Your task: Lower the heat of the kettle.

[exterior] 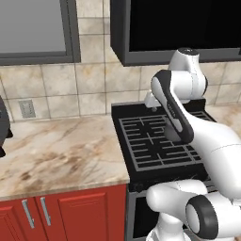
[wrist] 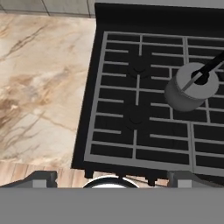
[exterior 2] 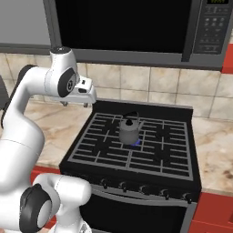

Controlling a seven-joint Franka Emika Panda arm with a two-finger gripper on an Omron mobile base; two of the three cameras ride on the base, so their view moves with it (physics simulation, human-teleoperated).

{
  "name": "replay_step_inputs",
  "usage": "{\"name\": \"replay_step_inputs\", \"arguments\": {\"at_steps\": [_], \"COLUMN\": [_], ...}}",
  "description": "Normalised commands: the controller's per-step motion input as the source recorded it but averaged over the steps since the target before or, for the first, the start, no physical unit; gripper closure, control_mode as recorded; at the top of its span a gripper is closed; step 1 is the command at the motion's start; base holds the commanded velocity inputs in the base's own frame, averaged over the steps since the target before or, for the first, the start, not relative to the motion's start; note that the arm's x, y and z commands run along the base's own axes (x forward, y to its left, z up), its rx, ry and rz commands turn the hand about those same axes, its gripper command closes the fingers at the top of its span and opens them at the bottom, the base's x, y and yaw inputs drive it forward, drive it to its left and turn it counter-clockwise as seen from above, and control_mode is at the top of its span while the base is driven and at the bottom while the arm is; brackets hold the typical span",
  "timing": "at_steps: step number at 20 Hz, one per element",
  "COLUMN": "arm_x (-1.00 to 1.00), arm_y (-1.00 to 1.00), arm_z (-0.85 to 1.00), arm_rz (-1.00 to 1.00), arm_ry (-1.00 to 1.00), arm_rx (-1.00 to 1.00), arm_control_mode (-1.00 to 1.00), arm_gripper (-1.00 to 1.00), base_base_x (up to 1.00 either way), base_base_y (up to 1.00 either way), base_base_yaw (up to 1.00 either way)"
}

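A small grey kettle with a black arched handle is seen standing upright on the grey grate of a black stove, near the middle of the cooktop. A small blue flame is visible at its base on the side toward the stove front. From the hand view the kettle is seen from above, toward the right side of that picture, with its black knob and handle across the top.

The gripper is held raised above the left part of the stove, well apart from the kettle and touching nothing. Its fingers are spread wide, with nothing between them; in the hand view the two tips stand far apart at the bottom corners.

A row of dark knobs is seen along the stove's front edge. A marbled beige counter lies to the left of the stove, with red cabinet doors bearing metal handles beneath it. A tiled beige wall with a grey outlet runs behind the counter. A dark microwave with a button panel at its right is mounted above the stove. In the left base view the kettle is hidden behind the arm.
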Motion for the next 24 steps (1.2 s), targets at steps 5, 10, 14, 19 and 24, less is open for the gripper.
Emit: {"name": "replay_step_inputs", "arguments": {"at_steps": [5,10,14,19,24], "arm_x": [0.0,0.0,-0.02,-0.46,-0.76], "arm_y": [0.0,0.0,-0.02,-0.52,-0.81], "arm_z": [0.0,0.0,0.0,-0.24,-0.53], "arm_rz": [0.0,0.0,0.0,-0.11,-0.24], "arm_ry": [0.0,0.0,0.0,-0.08,-0.1], "arm_rx": [0.0,0.0,0.0,0.11,0.22], "arm_control_mode": [1.0,1.0,-1.0,-1.0,-1.0], "arm_gripper": [-1.0,-1.0,-1.0,-1.0,-1.0], "base_base_x": [0.22,0.2,0.01,0.0,0.0], "base_base_y": [0.0,0.0,0.0,0.0,0.0], "base_base_yaw": [0.0,0.0,0.0,0.0,0.0]}}
